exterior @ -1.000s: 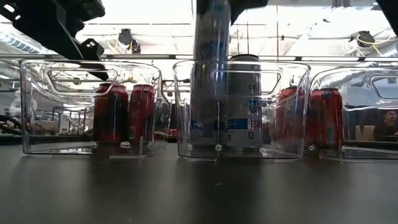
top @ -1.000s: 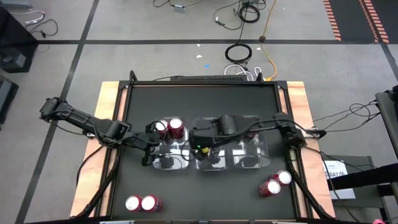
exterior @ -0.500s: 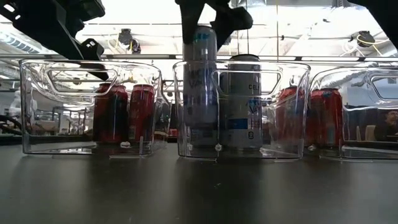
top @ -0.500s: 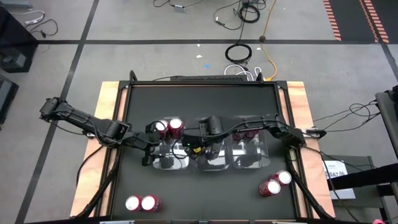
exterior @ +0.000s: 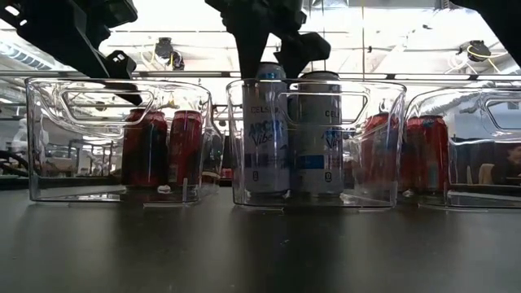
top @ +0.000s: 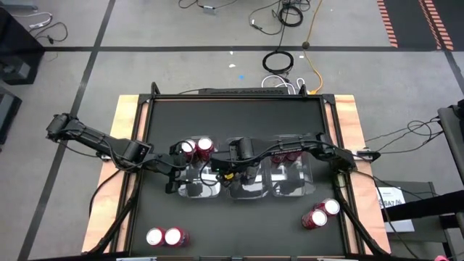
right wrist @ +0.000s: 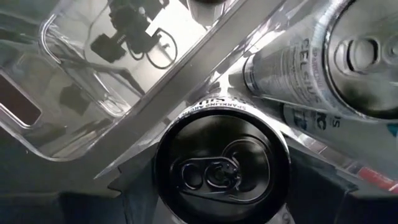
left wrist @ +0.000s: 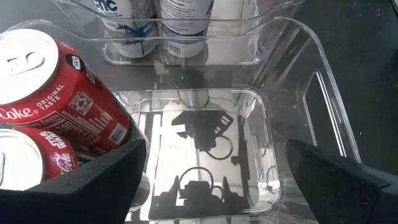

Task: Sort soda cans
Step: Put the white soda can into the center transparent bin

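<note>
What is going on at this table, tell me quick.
The robot is sorting soda cans into clear bins. The right gripper holds a tall silver can down inside the middle bin, next to another silver can already there. The left gripper hangs open over the left bin, which has two red cans at its back end. Four more red cans wait on the table, one pair near the left front, another pair at the right.

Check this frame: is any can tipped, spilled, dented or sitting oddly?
Nothing stands out. The cans in the clear bins stand upright, and the right gripper holds a silver can upright in the middle bin. Four red cans outside the bins also stand upright.
</note>
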{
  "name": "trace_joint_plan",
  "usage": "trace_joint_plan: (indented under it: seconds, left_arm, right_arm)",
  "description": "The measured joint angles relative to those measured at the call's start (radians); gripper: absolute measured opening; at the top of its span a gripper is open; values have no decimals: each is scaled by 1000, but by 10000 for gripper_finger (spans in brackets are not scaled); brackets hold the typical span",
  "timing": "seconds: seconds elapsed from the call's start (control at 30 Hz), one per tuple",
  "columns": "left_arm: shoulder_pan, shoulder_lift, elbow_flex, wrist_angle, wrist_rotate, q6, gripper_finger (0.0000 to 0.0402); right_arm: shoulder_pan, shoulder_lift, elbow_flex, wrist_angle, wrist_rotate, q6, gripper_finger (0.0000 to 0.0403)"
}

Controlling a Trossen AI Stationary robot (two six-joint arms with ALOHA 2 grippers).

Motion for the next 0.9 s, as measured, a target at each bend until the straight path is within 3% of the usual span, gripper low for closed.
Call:
trace_joint_plan:
  seconds: [0.9]
  left_arm:
    - [0, 0, 0, 0, 0, 0, 393]
  right_arm:
    - [3, 0, -1, 3, 18, -25, 293]
